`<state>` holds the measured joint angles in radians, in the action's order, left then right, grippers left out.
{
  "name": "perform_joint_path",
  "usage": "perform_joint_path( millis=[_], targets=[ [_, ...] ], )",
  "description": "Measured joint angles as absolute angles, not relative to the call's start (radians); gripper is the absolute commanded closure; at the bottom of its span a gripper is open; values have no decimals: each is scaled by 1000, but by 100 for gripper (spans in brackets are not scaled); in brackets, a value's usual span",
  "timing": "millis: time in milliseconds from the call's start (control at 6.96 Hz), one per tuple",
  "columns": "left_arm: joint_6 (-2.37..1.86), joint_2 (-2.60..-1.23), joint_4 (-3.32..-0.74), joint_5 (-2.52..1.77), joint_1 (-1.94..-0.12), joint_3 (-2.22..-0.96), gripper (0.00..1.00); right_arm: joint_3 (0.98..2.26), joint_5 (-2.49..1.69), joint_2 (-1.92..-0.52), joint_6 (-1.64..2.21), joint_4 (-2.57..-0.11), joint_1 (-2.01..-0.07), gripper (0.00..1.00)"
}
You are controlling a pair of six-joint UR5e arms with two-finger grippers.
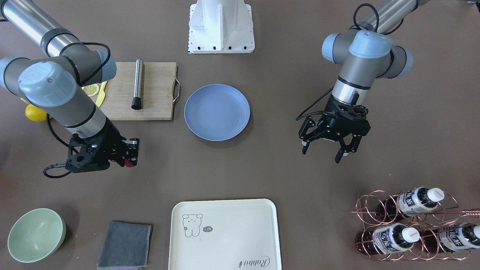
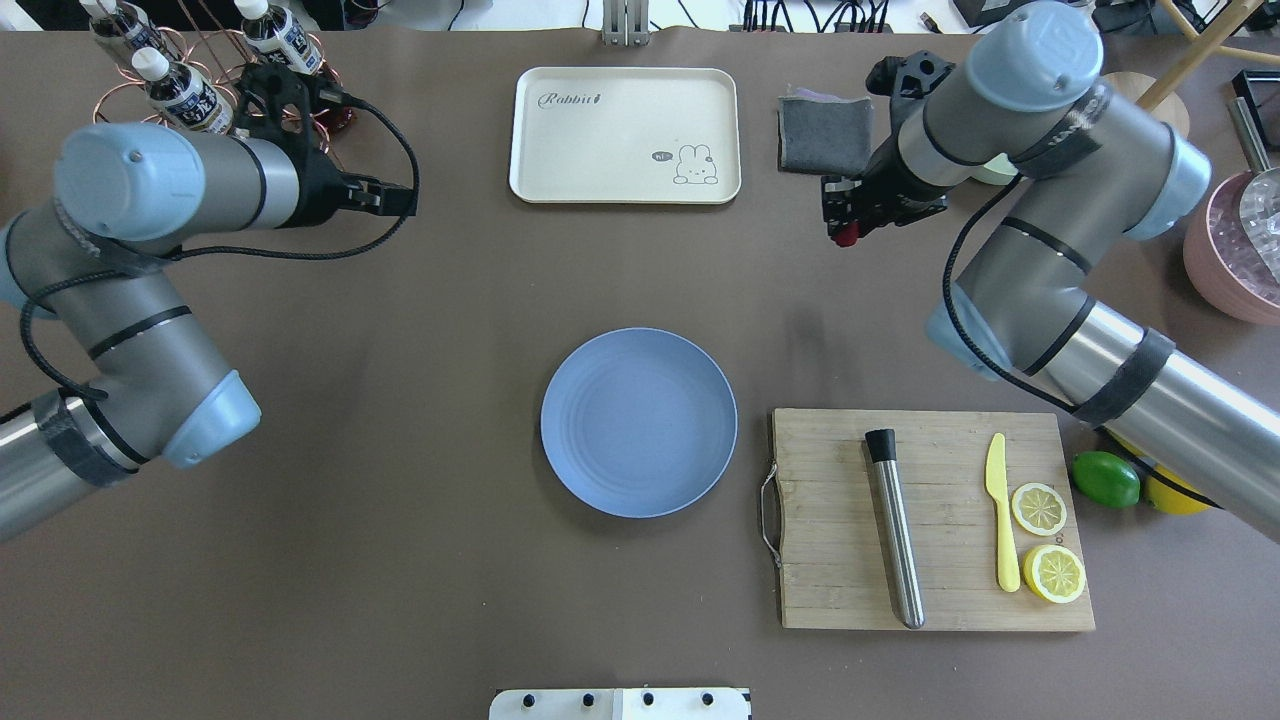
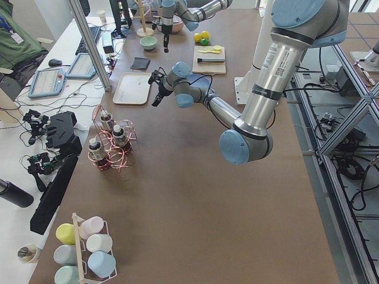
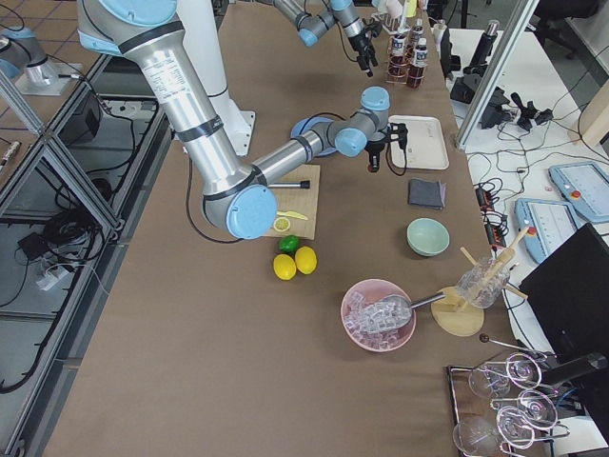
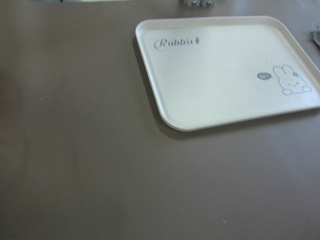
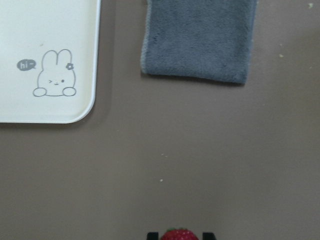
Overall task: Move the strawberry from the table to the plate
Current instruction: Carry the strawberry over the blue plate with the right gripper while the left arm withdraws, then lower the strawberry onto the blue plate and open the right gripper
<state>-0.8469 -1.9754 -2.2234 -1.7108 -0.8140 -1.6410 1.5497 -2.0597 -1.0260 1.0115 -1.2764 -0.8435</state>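
Note:
The strawberry (image 1: 130, 163) is a small red berry pinched between the fingers of my right gripper (image 1: 129, 157), which is shut on it over the brown table (image 1: 285, 176). From overhead, the strawberry (image 2: 847, 236) and right gripper (image 2: 843, 222) sit just below the grey cloth, up and to the right of the plate. The right wrist view shows the strawberry (image 6: 179, 234) at the bottom edge. The blue plate (image 1: 216, 111) (image 2: 639, 421) lies bare at the table's middle. My left gripper (image 1: 324, 150) hangs open and holds nothing, well off to the plate's other side.
A cream rabbit tray (image 2: 625, 134) and a grey cloth (image 2: 824, 134) lie near the right gripper. A wooden cutting board (image 2: 930, 518) carries a metal rod, a yellow knife and lemon slices. A green bowl (image 1: 35, 234) and a copper bottle rack (image 1: 412, 225) stand at the far corners.

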Motion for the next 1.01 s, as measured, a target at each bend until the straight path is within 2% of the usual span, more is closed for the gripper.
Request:
perform_joint_path(
  millis=[719, 1006],
  targets=[
    [-548, -1749, -2210, -2007, -1059, -1636, 2, 1742, -1836, -893, 1280, -1528, -532, 100],
    [-516, -1677, -2211, -2074, -1123, -1632, 2, 1711, -1754, -874, 1306, -1532, -441, 100]
  ],
)
